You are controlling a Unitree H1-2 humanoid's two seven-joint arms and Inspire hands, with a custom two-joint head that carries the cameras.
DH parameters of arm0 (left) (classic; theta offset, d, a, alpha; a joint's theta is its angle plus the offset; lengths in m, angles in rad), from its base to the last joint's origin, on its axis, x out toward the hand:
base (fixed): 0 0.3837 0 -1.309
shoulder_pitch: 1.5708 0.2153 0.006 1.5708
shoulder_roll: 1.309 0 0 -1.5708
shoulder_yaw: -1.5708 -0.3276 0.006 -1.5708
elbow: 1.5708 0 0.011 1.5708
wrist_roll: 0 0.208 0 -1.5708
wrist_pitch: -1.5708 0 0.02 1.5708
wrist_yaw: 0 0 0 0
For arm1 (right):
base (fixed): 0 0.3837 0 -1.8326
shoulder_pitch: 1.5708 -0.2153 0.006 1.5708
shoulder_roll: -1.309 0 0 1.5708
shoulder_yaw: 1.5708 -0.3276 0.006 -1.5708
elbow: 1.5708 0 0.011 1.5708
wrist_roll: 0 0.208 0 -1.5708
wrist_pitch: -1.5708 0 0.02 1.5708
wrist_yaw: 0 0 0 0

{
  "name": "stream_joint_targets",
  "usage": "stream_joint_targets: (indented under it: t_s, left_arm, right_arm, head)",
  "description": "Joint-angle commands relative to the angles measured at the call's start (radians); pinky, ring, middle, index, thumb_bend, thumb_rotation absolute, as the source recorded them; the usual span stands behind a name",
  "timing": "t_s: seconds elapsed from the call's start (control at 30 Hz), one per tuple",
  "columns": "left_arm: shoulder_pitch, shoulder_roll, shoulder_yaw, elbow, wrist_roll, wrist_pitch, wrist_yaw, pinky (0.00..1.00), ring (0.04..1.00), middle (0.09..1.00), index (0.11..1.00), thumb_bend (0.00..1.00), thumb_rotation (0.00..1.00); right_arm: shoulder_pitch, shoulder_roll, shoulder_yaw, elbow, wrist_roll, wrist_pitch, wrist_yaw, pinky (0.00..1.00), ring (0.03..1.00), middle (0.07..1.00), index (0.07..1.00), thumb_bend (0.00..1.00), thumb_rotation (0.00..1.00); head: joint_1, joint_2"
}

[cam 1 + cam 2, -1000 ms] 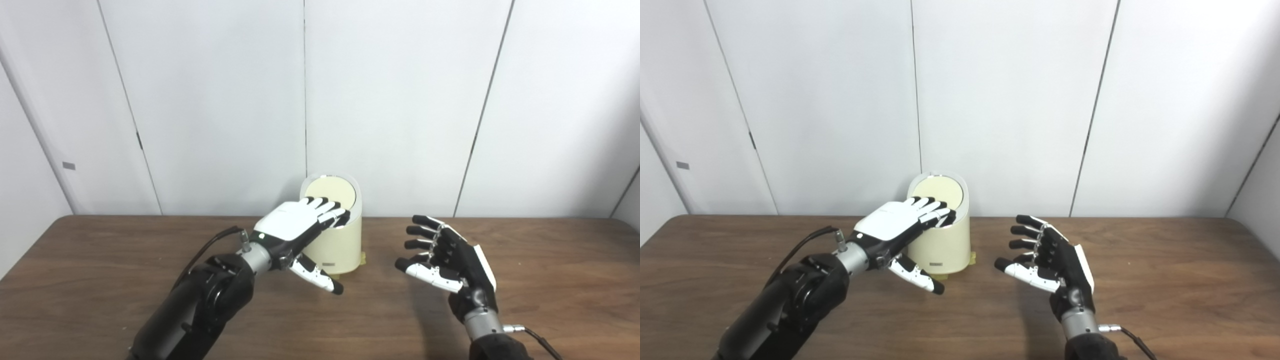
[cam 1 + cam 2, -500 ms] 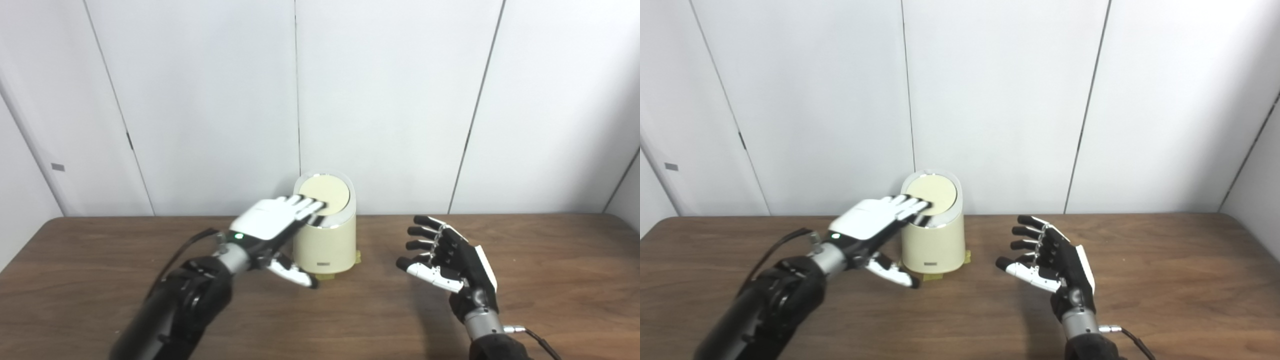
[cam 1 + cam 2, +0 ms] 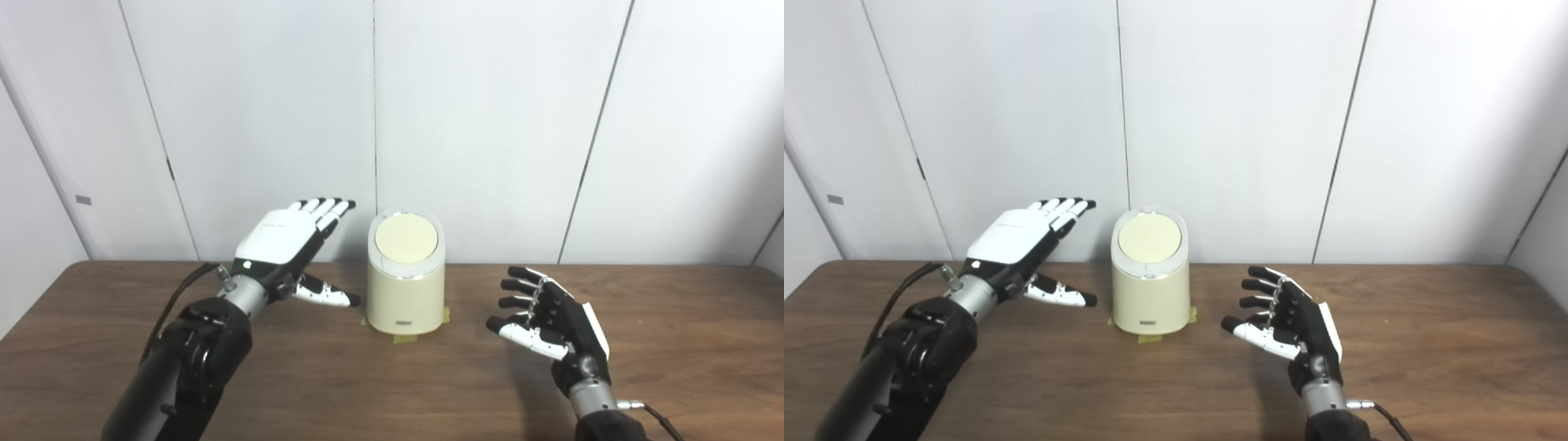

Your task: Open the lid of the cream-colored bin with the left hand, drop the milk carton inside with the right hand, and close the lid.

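- Where the left hand (image 3: pixel 283 235) lay across the bin's top a second ago, it now hangs raised at centre-left of the frame, clear of the bin, fingers spread and holding nothing.
- Bin (image 3: pixel 406 288): cream-colored, centre of frame, standing on the table (image 3: pixel 674 343) near its far edge.
- Lid (image 3: pixel 406 237): flat on the bin, shut; as it was a second ago.
- Right hand (image 3: pixel 548 318): lower right, beside the bin and apart from it, fingers partly curled, empty, unmoved.
- Milk carton: not visible in either view; possibly already inside the bin.
- Judgement: the left hand's withdrawal with the lid down suggests the closing step is finished.
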Motion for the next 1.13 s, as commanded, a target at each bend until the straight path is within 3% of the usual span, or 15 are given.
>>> stream_joint_targets:
  t_s: [0.0,0.1,0.2,0.33,0.47,0.67,0.83,1.1]
  left_arm:
    - [0.001,-0.014,0.046,-0.039,-0.071,-0.011,0.052,0.90,0.990,0.974,0.968,0.79,0.32]
    - [0.063,-0.070,0.118,-0.028,-0.220,-0.032,0.097,0.70,0.859,0.896,0.897,0.75,0.25]
    - [0.111,-0.117,0.166,-0.008,-0.321,-0.053,0.140,0.64,0.786,0.841,0.856,0.73,0.22]
    - [0.197,-0.215,0.258,0.032,-0.534,-0.095,0.198,0.52,0.624,0.699,0.743,0.72,0.09]
    - [0.276,-0.276,0.306,0.057,-0.652,-0.136,0.239,0.46,0.545,0.615,0.688,0.68,0.10]
    - [0.335,-0.281,0.313,0.100,-0.739,-0.230,0.247,0.51,0.593,0.652,0.681,0.63,0.15]
    - [0.353,-0.290,0.311,0.104,-0.778,-0.231,0.252,0.61,0.692,0.717,0.720,0.66,0.20]
    - [0.356,-0.279,0.285,0.112,-0.781,-0.225,0.246,0.64,0.723,0.759,0.765,0.73,0.26]
  right_arm:
    - [-0.042,-0.004,-0.003,-0.029,0.003,-0.043,0.004,0.42,0.600,0.673,0.693,0.63,0.06]
    - [-0.041,-0.007,0.000,-0.033,-0.001,-0.047,0.006,0.43,0.602,0.672,0.691,0.64,0.07]
    - [-0.039,-0.007,0.000,-0.038,0.005,-0.048,0.009,0.42,0.587,0.669,0.692,0.66,0.07]
    - [-0.032,-0.010,0.003,-0.051,0.002,-0.046,0.012,0.41,0.573,0.666,0.691,0.65,0.05]
    - [-0.027,-0.016,0.000,-0.046,0.006,-0.070,0.019,0.42,0.573,0.671,0.696,0.67,0.07]
    - [-0.018,-0.028,0.000,-0.037,0.021,-0.118,0.040,0.42,0.580,0.680,0.707,0.72,0.14]
    - [-0.007,-0.038,0.003,-0.031,0.026,-0.152,0.056,0.48,0.599,0.721,0.733,0.79,0.21]
    - [-0.006,-0.042,0.005,-0.021,0.007,-0.155,0.047,0.49,0.600,0.755,0.744,0.79,0.22]
  head:
    - [0.000,0.001]
    - [-0.002,0.002]
    - [-0.004,0.001]
    - [-0.005,0.001]
    - [-0.010,0.001]
    - [-0.019,-0.001]
    - [-0.014,-0.001]
    - [-0.007,-0.003]
